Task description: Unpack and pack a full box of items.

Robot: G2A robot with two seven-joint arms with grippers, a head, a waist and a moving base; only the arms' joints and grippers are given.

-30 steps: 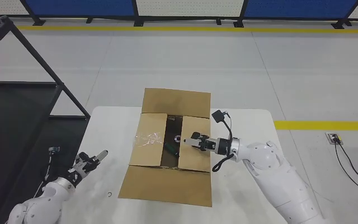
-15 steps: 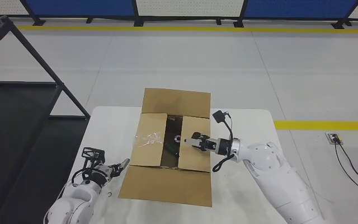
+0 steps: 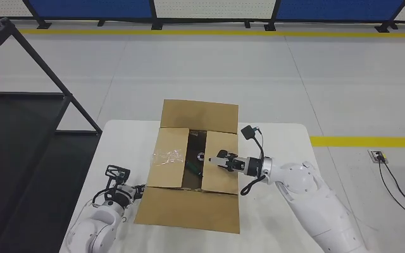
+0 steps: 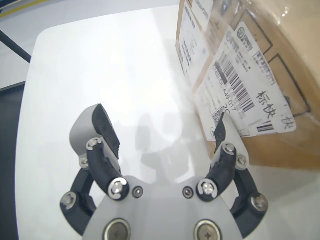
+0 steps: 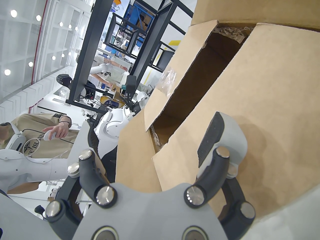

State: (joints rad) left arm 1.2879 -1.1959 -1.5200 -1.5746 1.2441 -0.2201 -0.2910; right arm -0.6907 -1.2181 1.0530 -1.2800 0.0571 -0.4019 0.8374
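Box (image 3: 199, 115) mid-table, far and near outer flaps folded outward, the two inner flaps lying nearly flat with a dark gap between them. Left arm low over the table (image 3: 120, 147) at the box's near-left corner. The left gripper (image 4: 162, 121) points along the box's left wall with jaws spread and nothing in them, and one finger (image 4: 221, 128) sits just beside the label (image 4: 240, 96) on that wall. Right arm reaches in from the right, level over the right inner flap (image 3: 221, 166). The right gripper (image 3: 215, 159) is at that flap's gap edge, jaws apart and empty, one finger (image 5: 212, 131) above the cardboard. Bare table runs left of the box, with a wider area to its right under the right arm.
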